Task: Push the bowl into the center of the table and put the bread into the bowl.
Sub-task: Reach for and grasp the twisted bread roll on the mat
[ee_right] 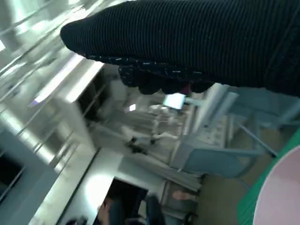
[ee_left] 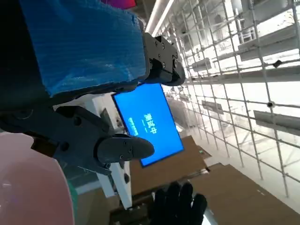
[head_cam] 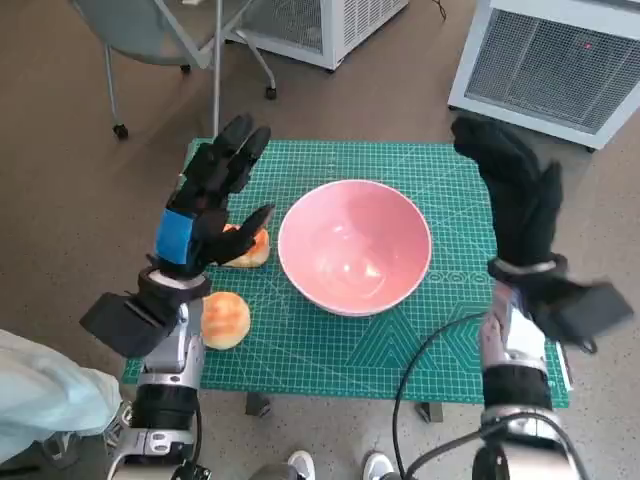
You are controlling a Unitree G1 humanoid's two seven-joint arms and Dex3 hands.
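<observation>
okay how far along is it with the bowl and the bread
The pink bowl already sits about mid-table on the green mat. Nothing is in hand: the left robot hand and right robot hand hover empty. Both bread rolls remain outside the bowl.

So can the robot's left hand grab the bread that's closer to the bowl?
Probably yes. The left hand hovers open right over that bread, which lies beside the pink bowl on the green mat. Nothing lies between them, though the hand partly hides it.
</observation>
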